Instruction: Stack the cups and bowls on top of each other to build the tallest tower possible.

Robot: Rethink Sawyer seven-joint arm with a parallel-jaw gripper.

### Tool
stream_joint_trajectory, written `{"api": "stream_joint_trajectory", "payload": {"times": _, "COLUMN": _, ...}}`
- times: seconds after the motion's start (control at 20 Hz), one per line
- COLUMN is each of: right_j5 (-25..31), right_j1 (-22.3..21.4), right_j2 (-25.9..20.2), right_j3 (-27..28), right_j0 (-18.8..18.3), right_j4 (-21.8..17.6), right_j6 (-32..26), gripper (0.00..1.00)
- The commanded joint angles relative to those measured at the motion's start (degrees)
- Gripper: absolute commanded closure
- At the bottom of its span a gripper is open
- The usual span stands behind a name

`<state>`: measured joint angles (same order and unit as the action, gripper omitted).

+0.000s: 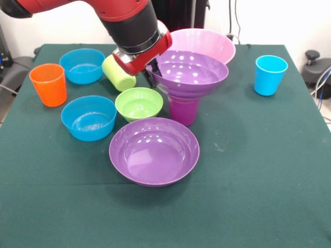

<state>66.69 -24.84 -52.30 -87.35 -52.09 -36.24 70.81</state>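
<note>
The purple cup [183, 110] stands upright at mid table with a wide purple bowl [190, 73] resting on it; this is the tower. My gripper [153, 77] is at this bowl's left rim, mostly hidden under the red wrist. The lime green cup [118, 73] lies on its side just left of the wrist. The small green bowl [139, 103] sits in front of it. The second purple bowl [154, 151] lies nearer the front. Two blue bowls [83, 65] [89, 118] and the orange cup [48, 84] are at the left. The light blue cup [270, 75] stands at the right.
The big pink bowl [202, 44] sits right behind the tower, touching or nearly touching it. The green tablecloth [258, 170] covers the table. Cables and a stand are off the table's right edge.
</note>
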Motion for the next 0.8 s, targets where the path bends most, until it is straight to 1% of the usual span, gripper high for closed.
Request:
{"api": "stream_joint_trajectory", "payload": {"times": 0.05, "right_j5": 5.54, "right_j1": 2.48, "right_j2": -2.35, "right_j3": -4.85, "right_j0": 1.80, "right_j4": -0.39, "right_j6": -21.01, "gripper": 1.00}}
{"api": "stream_joint_trajectory", "payload": {"times": 0.35, "right_j5": 6.27, "right_j1": 3.34, "right_j2": -2.84, "right_j3": -4.71, "right_j0": 1.64, "right_j4": -1.01, "right_j6": -21.83, "gripper": 1.00}}
{"api": "stream_joint_trajectory", "payload": {"times": 0.55, "right_j5": 6.71, "right_j1": 3.13, "right_j2": -2.28, "right_j3": -4.21, "right_j0": 2.04, "right_j4": -2.12, "right_j6": -21.80, "gripper": 1.00}}
{"api": "stream_joint_trajectory", "payload": {"times": 0.65, "right_j5": 6.89, "right_j1": 2.74, "right_j2": -1.78, "right_j3": -3.37, "right_j0": 2.45, "right_j4": -3.20, "right_j6": -22.15, "gripper": 1.00}}
{"api": "stream_joint_trajectory", "payload": {"times": 0.7, "right_j5": 6.76, "right_j1": 2.05, "right_j2": -0.92, "right_j3": -1.95, "right_j0": 3.02, "right_j4": -5.14, "right_j6": -22.73, "gripper": 1.00}}
{"api": "stream_joint_trajectory", "payload": {"times": 0.8, "right_j5": 6.01, "right_j1": 1.59, "right_j2": -0.61, "right_j3": -1.23, "right_j0": 2.99, "right_j4": -6.18, "right_j6": -22.53, "gripper": 1.00}}
